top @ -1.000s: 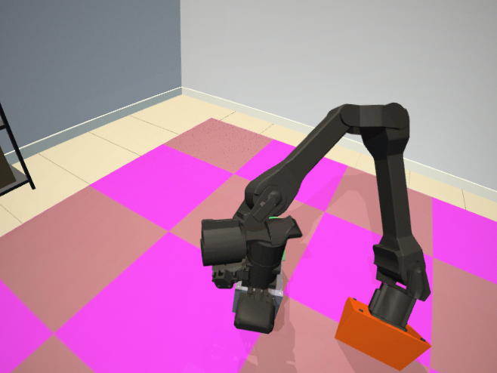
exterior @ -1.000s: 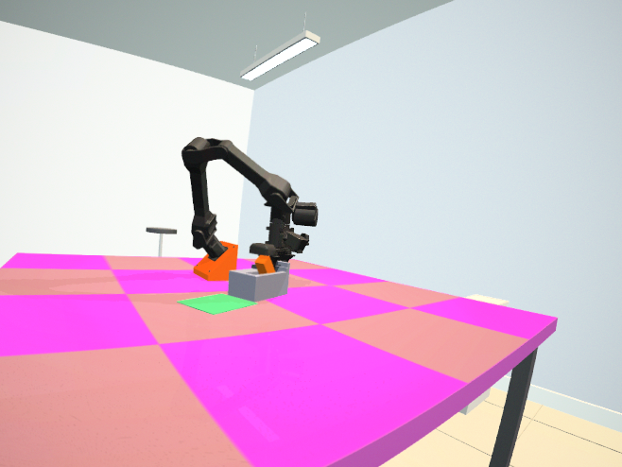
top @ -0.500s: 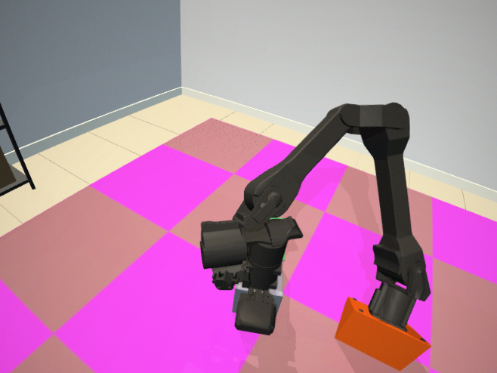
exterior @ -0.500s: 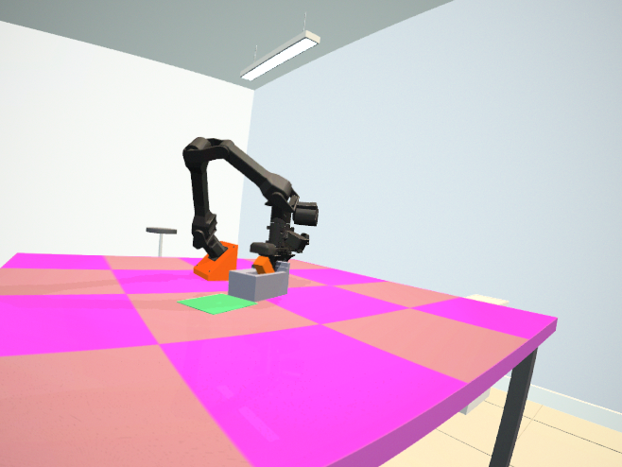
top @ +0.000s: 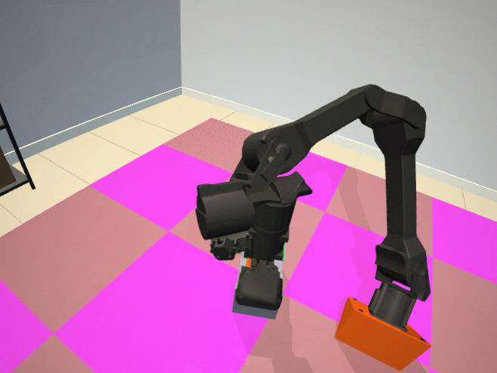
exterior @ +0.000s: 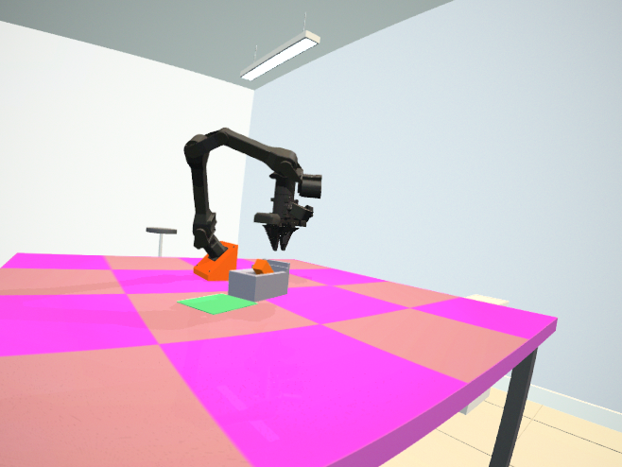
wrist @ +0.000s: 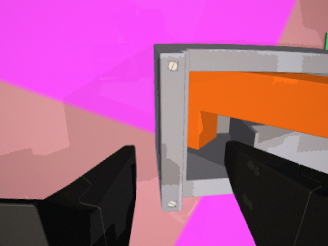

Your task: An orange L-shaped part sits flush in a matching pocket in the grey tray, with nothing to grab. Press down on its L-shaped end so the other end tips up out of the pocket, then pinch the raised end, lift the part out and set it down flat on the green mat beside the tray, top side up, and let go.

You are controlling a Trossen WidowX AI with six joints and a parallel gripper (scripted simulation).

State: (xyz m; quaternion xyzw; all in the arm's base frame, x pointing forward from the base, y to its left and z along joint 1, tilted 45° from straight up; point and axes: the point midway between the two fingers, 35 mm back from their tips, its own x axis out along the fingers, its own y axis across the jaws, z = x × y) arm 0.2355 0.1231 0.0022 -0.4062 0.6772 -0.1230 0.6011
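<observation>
The arm (top: pixel 401 192) arches over the grey tray (top: pixel 253 312)

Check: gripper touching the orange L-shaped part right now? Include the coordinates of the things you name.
Apart. The exterior view shows it: the tips of the gripper (exterior: pixel 279 249) (wrist: pixel 180 146) hang above the orange L-shaped part (exterior: pixel 261 266) (wrist: pixel 260 97), with wall visible between them.

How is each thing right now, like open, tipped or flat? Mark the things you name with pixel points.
Gripper (exterior: pixel 279 250) (wrist: pixel 180 154): partly open, holding nothing, above the tray.
Orange part (exterior: pixel 262 267) (wrist: pixel 260 97): tipped, one end sticking up out of the tray.
Tray (exterior: pixel 271 286) (wrist: pixel 172 135): upright on the table.
Mat (exterior: pixel 216 303): flat beside the tray.
Ceiling light (exterior: pixel 281 58): on.
</observation>
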